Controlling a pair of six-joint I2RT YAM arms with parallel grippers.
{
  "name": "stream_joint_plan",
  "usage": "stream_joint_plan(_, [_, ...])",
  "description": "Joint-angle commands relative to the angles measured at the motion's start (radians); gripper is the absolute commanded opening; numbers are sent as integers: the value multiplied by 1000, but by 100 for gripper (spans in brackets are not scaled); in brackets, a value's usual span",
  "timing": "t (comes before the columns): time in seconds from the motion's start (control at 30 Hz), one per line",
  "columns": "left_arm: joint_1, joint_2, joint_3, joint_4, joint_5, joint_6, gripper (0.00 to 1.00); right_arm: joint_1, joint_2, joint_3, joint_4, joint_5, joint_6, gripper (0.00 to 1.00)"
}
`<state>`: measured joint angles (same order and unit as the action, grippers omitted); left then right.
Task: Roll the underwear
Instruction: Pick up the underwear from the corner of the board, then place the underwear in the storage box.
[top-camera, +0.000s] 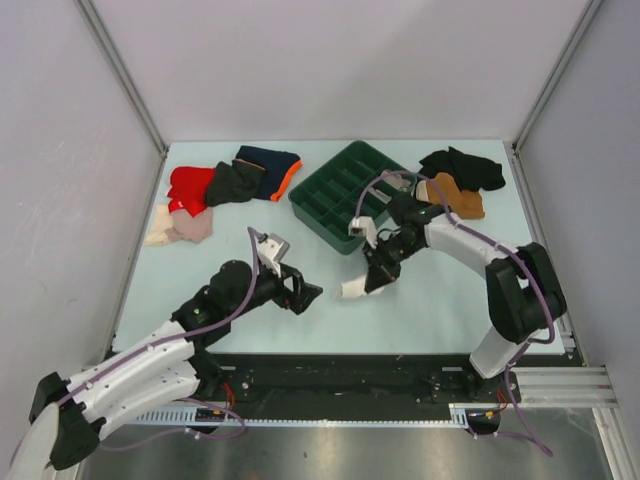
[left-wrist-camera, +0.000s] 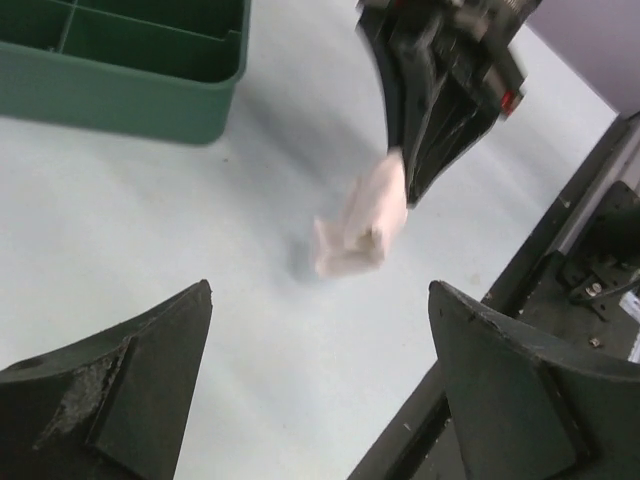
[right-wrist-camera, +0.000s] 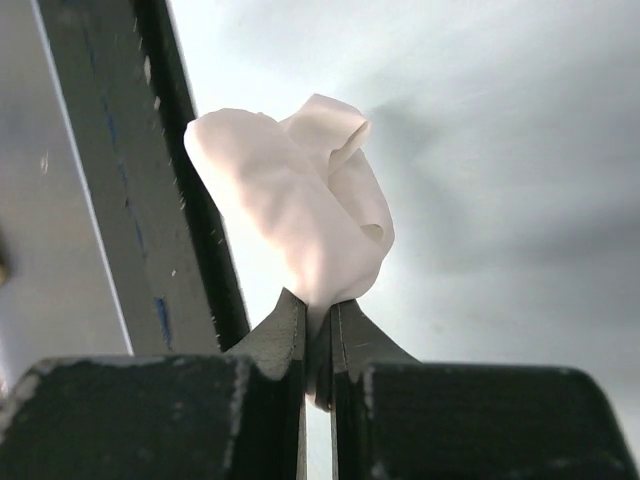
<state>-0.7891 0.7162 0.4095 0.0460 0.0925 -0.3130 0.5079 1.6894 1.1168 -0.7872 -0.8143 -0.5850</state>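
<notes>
The underwear (top-camera: 354, 289) is a small white bundle, folded up, near the middle front of the table. My right gripper (top-camera: 376, 280) is shut on its end; in the right wrist view the cloth (right-wrist-camera: 300, 220) bulges out above the pinched fingertips (right-wrist-camera: 318, 312). In the left wrist view the bundle (left-wrist-camera: 360, 228) hangs from the right gripper's fingers (left-wrist-camera: 430, 130), its low end at the table. My left gripper (top-camera: 308, 294) is open and empty, just left of the bundle, its fingers (left-wrist-camera: 150, 370) wide apart.
A green tray (top-camera: 345, 192) with compartments stands behind the right gripper. Black and tan-brown garments (top-camera: 458, 182) lie at the back right. Red, dark, navy and pale pink-beige clothes (top-camera: 215, 190) lie at the back left. The table's front edge (left-wrist-camera: 560, 230) is close.
</notes>
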Motion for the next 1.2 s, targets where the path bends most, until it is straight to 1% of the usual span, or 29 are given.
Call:
stream_joint_plan(0.0, [45, 45, 193, -202, -20, 90, 93, -100, -71, 103, 14, 3, 56, 0])
stream_joint_plan(0.03, [53, 48, 243, -256, -17, 109, 93, -115, -68, 139, 13, 1, 66, 0])
stream_joint_plan(0.17, [103, 28, 325, -385, -28, 215, 93, -190, -53, 248, 25, 10, 131, 0])
stream_joint_plan(0.27, [120, 0, 345, -474, -77, 282, 93, -265, -25, 346, 98, 52, 203, 0])
stream_joint_plan(0.3, [122, -9, 342, -491, -89, 298, 93, -282, -13, 377, 118, 72, 252, 0])
stream_joint_plan(0.33, [122, -27, 325, -509, -91, 310, 93, -308, 22, 405, 135, 96, 272, 0])
stream_joint_plan(0.37, [123, -37, 315, -512, -133, 310, 93, -316, 41, 461, 169, 153, 290, 0])
stream_joint_plan(0.4, [123, -44, 304, -508, -142, 334, 93, -318, 61, 489, 177, 183, 307, 0])
stream_joint_plan(0.43, [123, -47, 302, -515, -145, 334, 93, -319, 114, 515, 184, 240, 315, 0])
stream_joint_plan(0.53, [123, -44, 301, -505, -143, 347, 93, -316, 212, 604, 229, 325, 361, 0])
stream_joint_plan(0.67, [123, -23, 304, -512, -123, 353, 91, -304, 332, 695, 226, 375, 376, 0])
stream_joint_plan(0.83, [123, -29, 302, -511, -120, 357, 91, -284, 406, 699, 238, 466, 369, 0])
stream_joint_plan(1.17, [125, -37, 301, -511, -126, 354, 91, -244, 507, 750, 246, 566, 349, 0])
